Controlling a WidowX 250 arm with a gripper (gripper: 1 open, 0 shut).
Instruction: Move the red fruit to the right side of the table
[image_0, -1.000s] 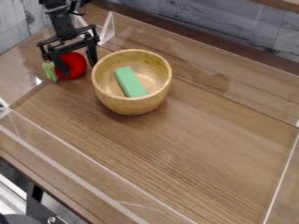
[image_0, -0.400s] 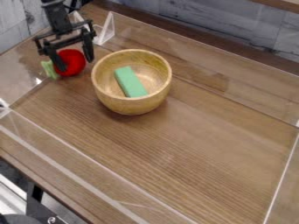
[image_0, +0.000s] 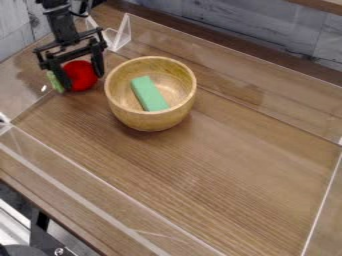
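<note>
Gripper (image_0: 74, 57): jaws apart, around the red fruit (image_0: 79, 75)
Fruit: on table (image_0: 201, 170), left of bowl (image_0: 150, 93)
Bowl: holds green block (image_0: 147, 94)

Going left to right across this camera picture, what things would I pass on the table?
The red fruit between the open tool's fingers, then the wooden bowl holding the green block, then bare table up to the clear wall.

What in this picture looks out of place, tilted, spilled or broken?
Nothing stands out. The wooden bowl stands upright on the table, with the green block lying inside it. The red fruit sits whole at the far left corner, between the open gripper's fingers. No spill or damage is visible.
</note>
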